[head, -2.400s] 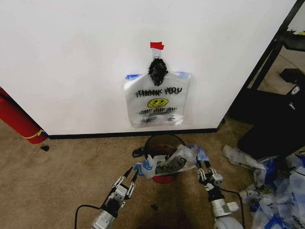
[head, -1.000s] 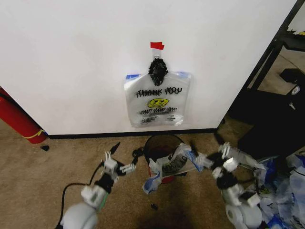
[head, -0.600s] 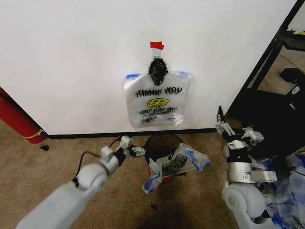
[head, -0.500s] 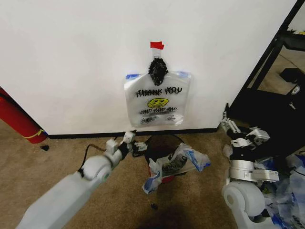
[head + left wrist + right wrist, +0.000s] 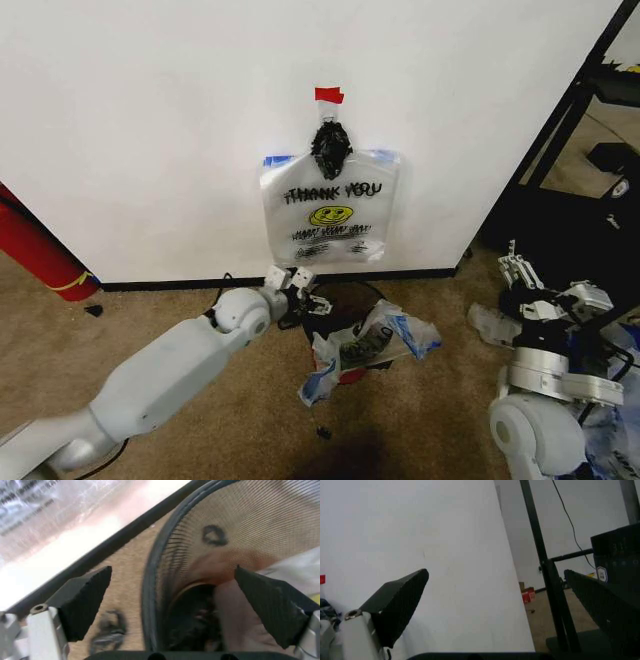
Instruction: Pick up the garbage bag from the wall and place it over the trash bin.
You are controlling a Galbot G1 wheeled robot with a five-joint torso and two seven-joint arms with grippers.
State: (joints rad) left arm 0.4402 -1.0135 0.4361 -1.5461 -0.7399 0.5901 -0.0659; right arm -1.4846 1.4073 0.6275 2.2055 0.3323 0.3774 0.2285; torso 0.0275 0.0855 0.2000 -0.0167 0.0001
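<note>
trash bin point(image 5: 345, 300) right against the wall, crumpled bag point(image 5: 368, 343) draped over its front rim, left gripper point(image 5: 300, 287) crowding its left edge, bare carpet point(image 5: 150, 310) on the left

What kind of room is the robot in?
Probably a plain indoor room, maybe an office or lab corner: brown carpet, a bare white wall with a garbage bag hanging on it, a trash bin and a black shelf frame.

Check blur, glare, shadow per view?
Head view: sharp; glare on the garbage bag on the wall; dark shadow low on the carpet. Left wrist view: soft focus throughout, trash bin mesh and bag plastic blurred. Right wrist view: fingers soft, wall evenly lit.
</note>
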